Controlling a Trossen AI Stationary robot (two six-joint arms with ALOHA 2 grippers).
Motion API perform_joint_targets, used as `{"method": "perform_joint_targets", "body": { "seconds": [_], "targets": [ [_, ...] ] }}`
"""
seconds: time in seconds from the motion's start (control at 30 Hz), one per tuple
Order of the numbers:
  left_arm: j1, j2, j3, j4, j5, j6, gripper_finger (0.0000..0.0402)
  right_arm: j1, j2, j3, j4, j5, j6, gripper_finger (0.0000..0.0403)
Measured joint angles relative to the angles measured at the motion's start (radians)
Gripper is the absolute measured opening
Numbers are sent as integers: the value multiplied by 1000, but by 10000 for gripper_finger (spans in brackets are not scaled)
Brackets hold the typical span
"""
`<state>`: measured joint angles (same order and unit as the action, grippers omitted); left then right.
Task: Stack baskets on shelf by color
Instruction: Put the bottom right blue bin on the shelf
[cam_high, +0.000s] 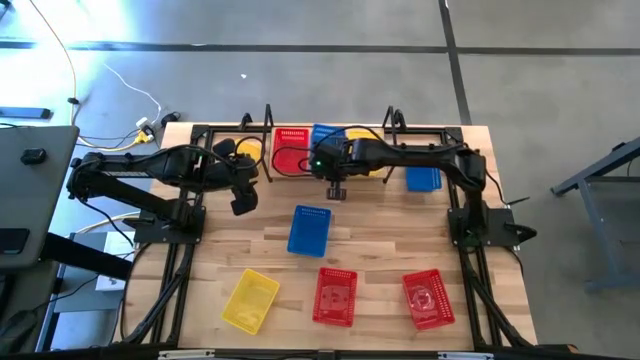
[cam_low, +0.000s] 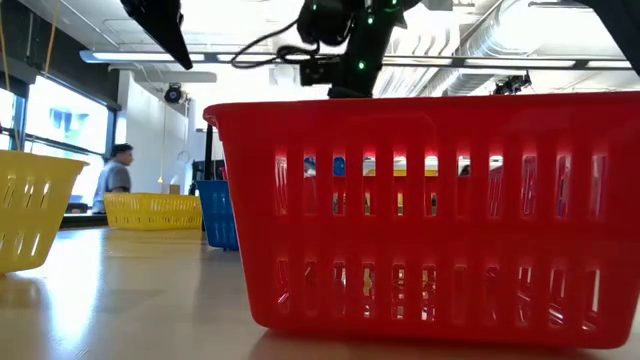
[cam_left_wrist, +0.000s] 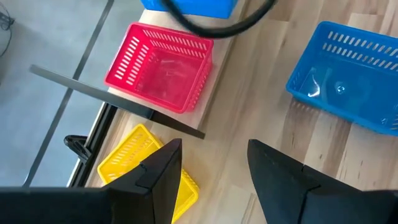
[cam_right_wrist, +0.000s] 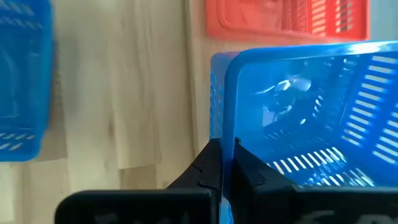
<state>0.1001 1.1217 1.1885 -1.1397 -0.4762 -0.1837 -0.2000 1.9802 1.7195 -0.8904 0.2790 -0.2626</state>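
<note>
The right claw is pinching the thin wall of a blue perforated plastic basket over the light wooden shelf, beside the red plastic basket. Such a narrow edge hold could let it swing or slip. The left claw hangs spread and empty above the desk.

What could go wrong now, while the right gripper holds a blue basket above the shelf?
1. The right gripper pinches only the thin rim of the held blue basket; the basket may tilt or slip out.
2. A red basket sits on the shelf right beside it; lowering carelessly could land blue on red.
3. The open left gripper hovers near the yellow basket left of the shelf; the arms might collide.
</note>
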Motion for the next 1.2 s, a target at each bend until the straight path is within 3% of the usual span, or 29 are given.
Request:
{"method": "perform_joint_targets", "body": {
  "seconds": [0.2, 0.57, 1.2],
  "targets": [
    [0, 0, 0, 0, 1, -15, 174, -26, 27, 0, -26, -2, -5, 0],
    [0, 0, 0, 0, 0, -23, 174, -64, 29, 0, -3, -107, -8, 0],
    [0, 0, 0, 0, -3, -23, 174, -60, 77, 0, 10, -89, -8, 0]
  ]
}}
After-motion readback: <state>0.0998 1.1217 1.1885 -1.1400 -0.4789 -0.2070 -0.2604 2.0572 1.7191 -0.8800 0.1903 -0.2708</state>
